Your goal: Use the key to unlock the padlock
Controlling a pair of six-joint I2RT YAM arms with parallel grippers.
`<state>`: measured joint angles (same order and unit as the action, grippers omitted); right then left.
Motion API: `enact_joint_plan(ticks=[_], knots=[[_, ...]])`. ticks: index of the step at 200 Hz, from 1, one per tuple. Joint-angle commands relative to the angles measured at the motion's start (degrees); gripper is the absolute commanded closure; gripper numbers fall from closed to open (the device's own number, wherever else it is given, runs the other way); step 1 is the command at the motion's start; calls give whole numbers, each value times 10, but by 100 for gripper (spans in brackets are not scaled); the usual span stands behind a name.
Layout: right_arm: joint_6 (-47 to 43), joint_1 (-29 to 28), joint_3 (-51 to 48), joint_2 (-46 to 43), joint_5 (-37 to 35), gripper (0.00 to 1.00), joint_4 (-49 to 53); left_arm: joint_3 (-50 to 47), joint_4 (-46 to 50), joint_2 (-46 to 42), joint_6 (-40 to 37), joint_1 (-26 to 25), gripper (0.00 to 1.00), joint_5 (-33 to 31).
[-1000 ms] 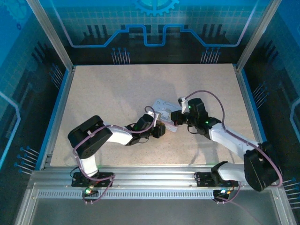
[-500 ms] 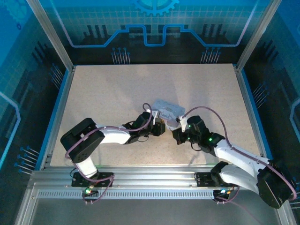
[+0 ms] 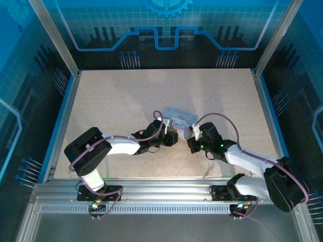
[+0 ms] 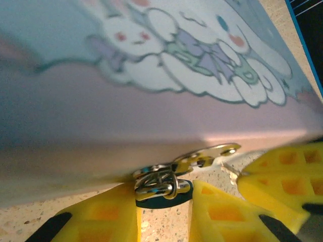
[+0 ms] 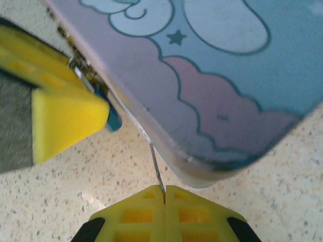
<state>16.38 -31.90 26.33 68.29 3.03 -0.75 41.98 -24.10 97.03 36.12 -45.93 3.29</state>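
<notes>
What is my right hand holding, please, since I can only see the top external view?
Observer: The right hand is shut on the key, a thin metal sliver whose tip lies against the tin's edge.
Operator: Thank you, and where exactly is the padlock?
Observer: The padlock sits between the left hand's yellow fingers, right under the tin's gold hasp.
</notes>
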Motion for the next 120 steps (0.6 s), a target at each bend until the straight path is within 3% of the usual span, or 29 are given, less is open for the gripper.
enact_joint_plan(ticks=[1,62,120], knots=[[-26,22,26,19,15,100,-28,16,-20,-29,-3,-3,75,7],[-42,19,-29,-18,43,100,-64,25,-12,-36,32,-4,75,6],[-24,-23,-82,-45,10,100,-115,52,34,-44,79,2,75,18]])
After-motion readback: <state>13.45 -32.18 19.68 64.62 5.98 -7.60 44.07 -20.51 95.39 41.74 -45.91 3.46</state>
